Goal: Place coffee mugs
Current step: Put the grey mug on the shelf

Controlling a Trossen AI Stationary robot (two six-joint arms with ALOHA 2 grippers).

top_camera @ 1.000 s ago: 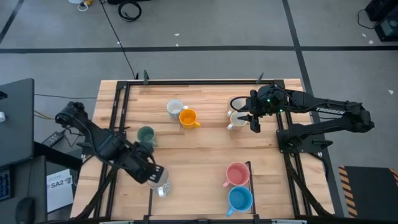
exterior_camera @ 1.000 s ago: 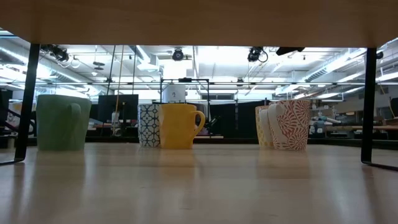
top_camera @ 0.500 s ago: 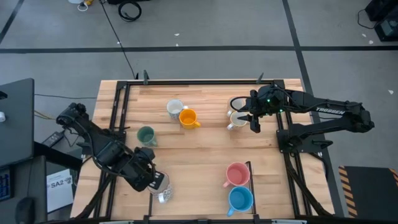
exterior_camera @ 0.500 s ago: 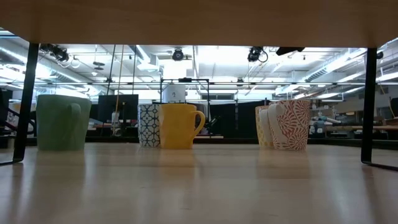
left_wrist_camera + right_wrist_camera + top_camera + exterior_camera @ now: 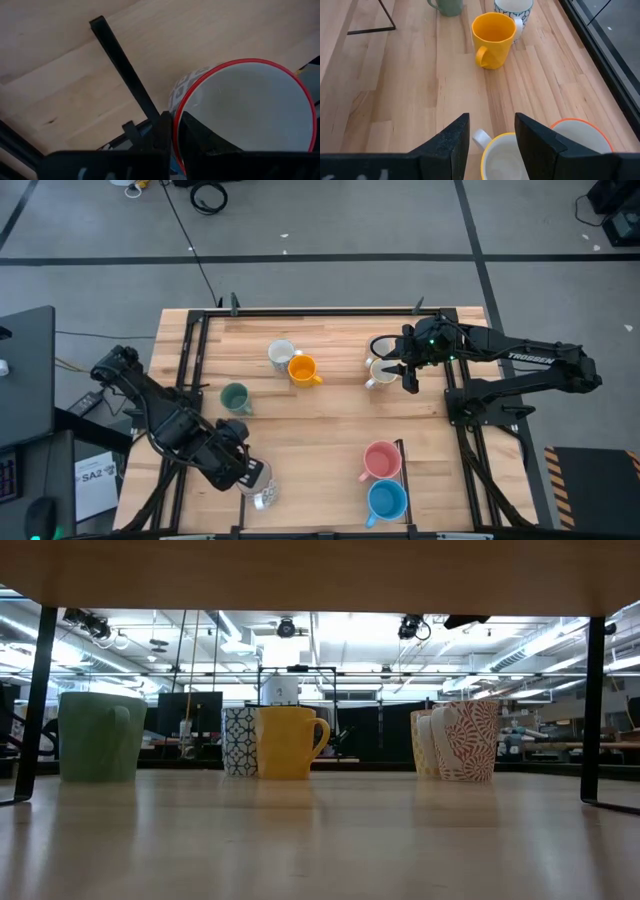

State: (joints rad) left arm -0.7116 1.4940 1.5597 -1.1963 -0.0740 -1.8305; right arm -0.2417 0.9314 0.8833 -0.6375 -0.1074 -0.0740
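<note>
While clamped in the left gripper (image 5: 173,131), jaws together on its wall with one finger inside and one outside, stays mouth-up with long axis vertical: red-rimmed ceramic mug (image 5: 245,115), white inside, grey-and-white pattern outside. Sits well left of and nearer the front edge of the wooden bench (image 5: 330,425) than the plain orange ceramic mug (image 5: 301,368).

Shows the orange ceramic mug upright, handle toward the right arm's side. Touching it on the far-left side, white mug with dark lattice pattern (image 5: 281,353). Left of it and a little nearer, green mug (image 5: 235,396). Right of it, yellow-rimmed white mug (image 5: 502,159) beside orange-rimmed patterned mug (image 5: 581,138), under the right gripper (image 5: 492,135), jaws apart and touching neither. Well nearer and right of it, pink mug (image 5: 381,459) and blue mug (image 5: 386,500), handles toward the front-left.

Reads "TROSSEN" on the right arm (image 5: 528,358).
</note>
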